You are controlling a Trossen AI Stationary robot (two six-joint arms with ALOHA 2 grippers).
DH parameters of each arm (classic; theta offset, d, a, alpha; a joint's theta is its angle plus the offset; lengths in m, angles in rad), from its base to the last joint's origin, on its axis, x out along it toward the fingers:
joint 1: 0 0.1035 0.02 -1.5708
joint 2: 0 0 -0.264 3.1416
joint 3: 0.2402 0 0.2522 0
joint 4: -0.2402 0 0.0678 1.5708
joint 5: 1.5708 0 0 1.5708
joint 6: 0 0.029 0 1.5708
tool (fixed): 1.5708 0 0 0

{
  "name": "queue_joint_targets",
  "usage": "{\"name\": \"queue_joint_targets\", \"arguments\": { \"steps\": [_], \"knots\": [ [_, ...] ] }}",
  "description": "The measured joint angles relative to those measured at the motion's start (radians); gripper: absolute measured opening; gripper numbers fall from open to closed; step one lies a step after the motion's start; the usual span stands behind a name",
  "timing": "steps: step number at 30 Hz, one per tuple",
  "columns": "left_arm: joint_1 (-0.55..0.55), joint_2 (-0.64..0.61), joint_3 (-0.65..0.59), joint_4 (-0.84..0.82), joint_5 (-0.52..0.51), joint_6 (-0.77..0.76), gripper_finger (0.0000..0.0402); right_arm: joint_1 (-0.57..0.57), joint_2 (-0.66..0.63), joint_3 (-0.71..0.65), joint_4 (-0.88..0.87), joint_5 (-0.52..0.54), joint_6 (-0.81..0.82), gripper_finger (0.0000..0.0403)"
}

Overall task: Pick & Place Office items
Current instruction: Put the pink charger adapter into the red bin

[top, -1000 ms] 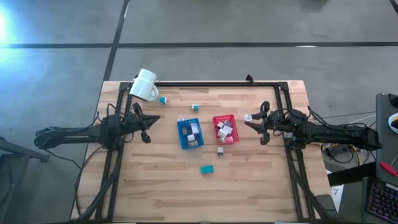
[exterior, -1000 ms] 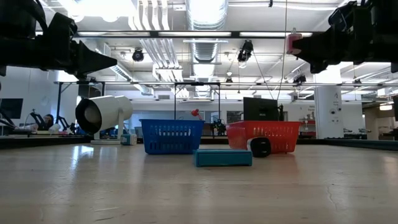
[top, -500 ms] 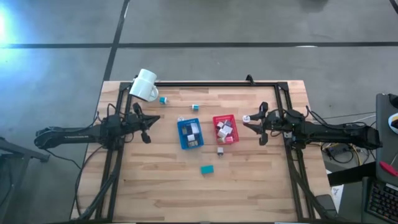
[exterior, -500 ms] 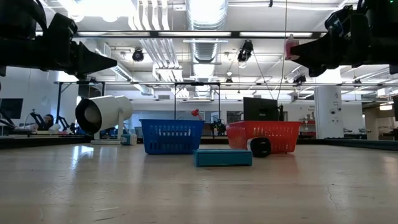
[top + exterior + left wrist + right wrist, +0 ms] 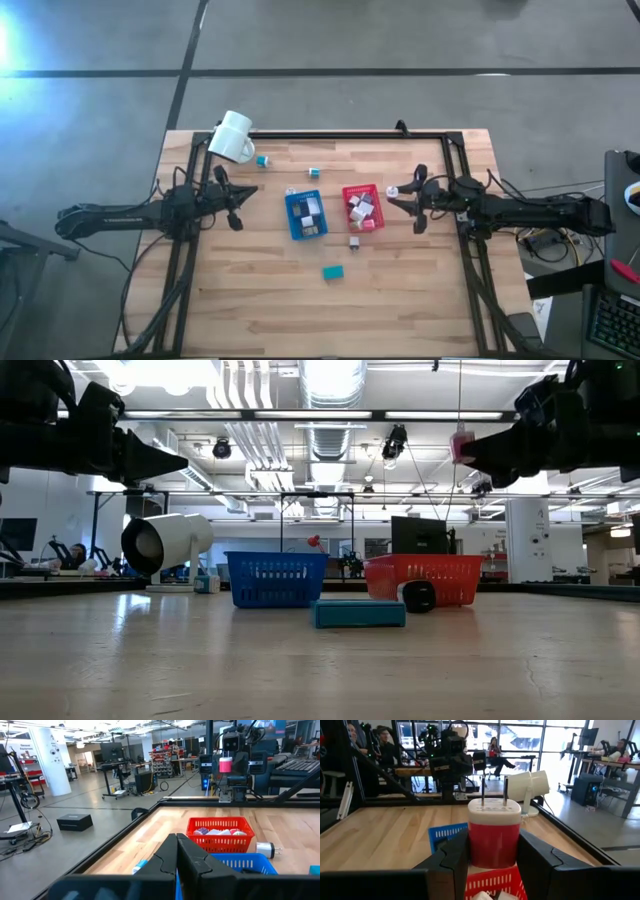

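My right gripper (image 5: 392, 194) hangs above the table just right of the red tray (image 5: 362, 207), shut on a small red charger plug (image 5: 495, 835) with a white top and two metal prongs. The plug also shows in the low view (image 5: 461, 445). Left of the blue tray (image 5: 306, 215), my left gripper (image 5: 250, 188) stays shut and empty, pointing level. Both trays hold several small office items. A teal block (image 5: 333, 271) lies flat on the table nearer the front. Other small items (image 5: 354, 241) (image 5: 313, 172) (image 5: 262, 160) also rest on the wood. My right gripper pinches the plug's red body (image 5: 476, 845) on two opposite sides between its two fingers (image 5: 452, 860). The fingers lie level and come from the table's right. The plug stands upright in the hold with its white end and prongs (image 5: 493, 790) up. It is lifted clear of the table.
A large white lamp stands on its base at the far left corner. A black frame rail (image 5: 350, 135) runs along the far edge and down both sides. The near half of the table holds only the teal block.
My right gripper has eased toward the red tray and sunk a little, carrying the plug along upright.
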Motion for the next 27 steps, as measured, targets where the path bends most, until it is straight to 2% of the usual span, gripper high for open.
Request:
{"name": "queue_joint_targets", "arguments": {
  "steps": [14, 27],
  "knots": [
    [0.0, 0.0, 0.0, 0.0, -0.002, 0.004, 0.0005, 0.001, 0.096, 0.04, -0.002, 0.02, 0.039, 0.0127],
    [0.0, 0.0, -0.001, 0.0, -0.003, -0.004, 0.0005, 0.001, 0.446, 0.18, -0.055, 0.05, 0.05, 0.0127]
  ]
}}
